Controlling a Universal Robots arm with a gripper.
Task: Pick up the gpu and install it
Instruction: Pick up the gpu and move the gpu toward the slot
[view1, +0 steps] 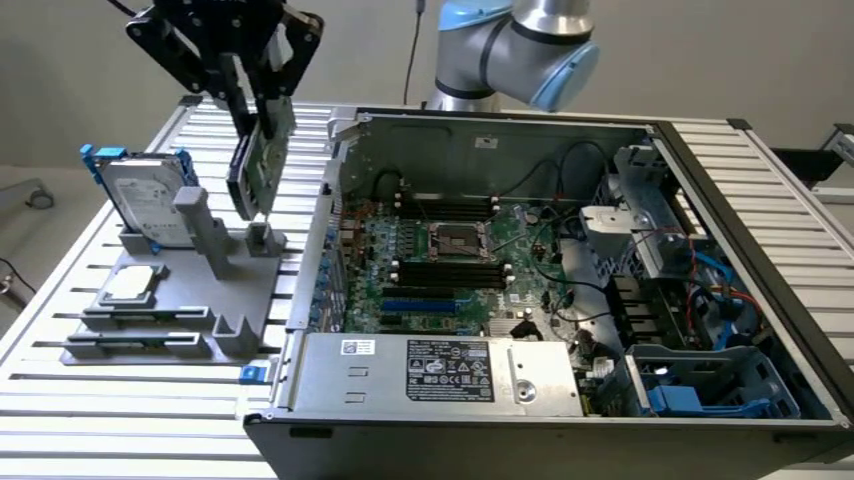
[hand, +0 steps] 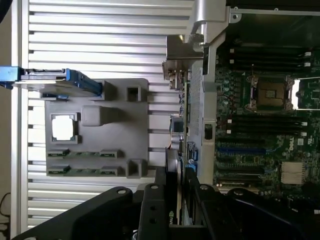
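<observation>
The gpu (view1: 254, 168) hangs upright in the air above the grey parts holder (view1: 174, 290), at the exterior view's upper left, just outside the open computer case (view1: 534, 270). Its green board faces the case. My gripper (view1: 263, 115) is shut on the card's upper edge. In the wrist view the gpu (hand: 182, 100) shows edge-on, with its silver end bracket (hand: 180, 52) at the far end, and my gripper (hand: 179, 186) clamps it from both sides. The card hangs over the gap between the holder (hand: 97, 127) and the case wall.
On the holder stand a silver hard drive in a blue frame (view1: 140, 195), a small square silver chip (view1: 134, 285) and memory sticks (view1: 134, 340). Inside the case lie the motherboard (view1: 447, 265) with blue expansion slots (view1: 427, 300), a power supply (view1: 441, 368) and cables.
</observation>
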